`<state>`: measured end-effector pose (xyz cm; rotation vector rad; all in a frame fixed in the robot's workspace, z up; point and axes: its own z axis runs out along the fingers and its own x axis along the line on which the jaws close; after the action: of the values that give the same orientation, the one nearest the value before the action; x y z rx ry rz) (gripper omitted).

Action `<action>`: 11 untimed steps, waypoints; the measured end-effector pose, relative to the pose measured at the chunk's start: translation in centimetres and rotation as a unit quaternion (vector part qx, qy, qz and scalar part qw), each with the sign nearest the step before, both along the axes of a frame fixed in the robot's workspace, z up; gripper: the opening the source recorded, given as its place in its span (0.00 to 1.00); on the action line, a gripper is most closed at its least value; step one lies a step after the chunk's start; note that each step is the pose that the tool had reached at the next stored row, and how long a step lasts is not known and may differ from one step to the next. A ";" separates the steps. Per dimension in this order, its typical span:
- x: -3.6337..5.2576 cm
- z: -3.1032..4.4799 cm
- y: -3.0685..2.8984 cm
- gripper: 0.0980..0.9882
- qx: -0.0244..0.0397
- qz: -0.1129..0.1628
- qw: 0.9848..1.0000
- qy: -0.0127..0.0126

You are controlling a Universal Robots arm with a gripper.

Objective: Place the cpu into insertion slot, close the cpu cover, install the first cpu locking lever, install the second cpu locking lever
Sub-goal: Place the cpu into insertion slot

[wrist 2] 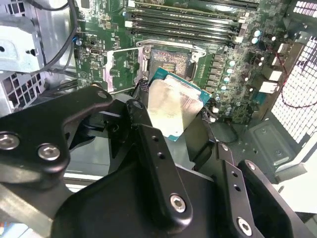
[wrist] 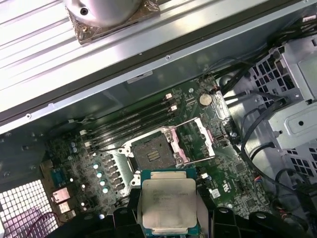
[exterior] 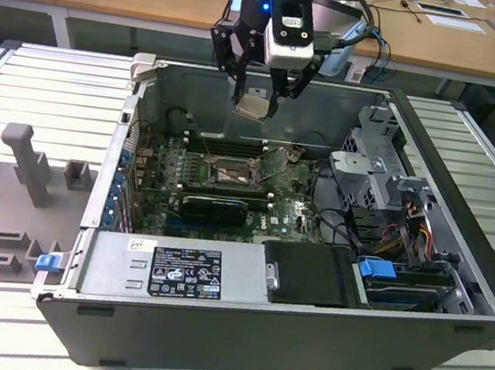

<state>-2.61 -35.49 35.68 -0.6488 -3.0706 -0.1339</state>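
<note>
While the gripper (exterior: 254,104) clamps it, the flat square cpu (wrist: 168,203) gleams silvery

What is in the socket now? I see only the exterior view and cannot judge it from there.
Observer: In the first wrist view the insertion slot is empty.
Operator: Is the cover open?
Observer: Yes, in the first wrist view the cpu cover is swung open beside the slot.
Operator: How is the chip held?
Observer: In the second wrist view the gripper clamps the cpu by its edges, above the board.
</note>
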 end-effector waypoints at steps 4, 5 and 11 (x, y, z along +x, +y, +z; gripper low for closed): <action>0.00 0.00 0.00 0.48 0.000 -0.019 1.000 0.000; 0.00 0.00 0.00 0.48 0.000 -0.024 1.000 0.000; 0.00 -0.01 0.00 0.48 0.000 -0.064 0.998 0.000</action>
<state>-2.61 -35.49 35.67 -0.8461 -3.0279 -0.1338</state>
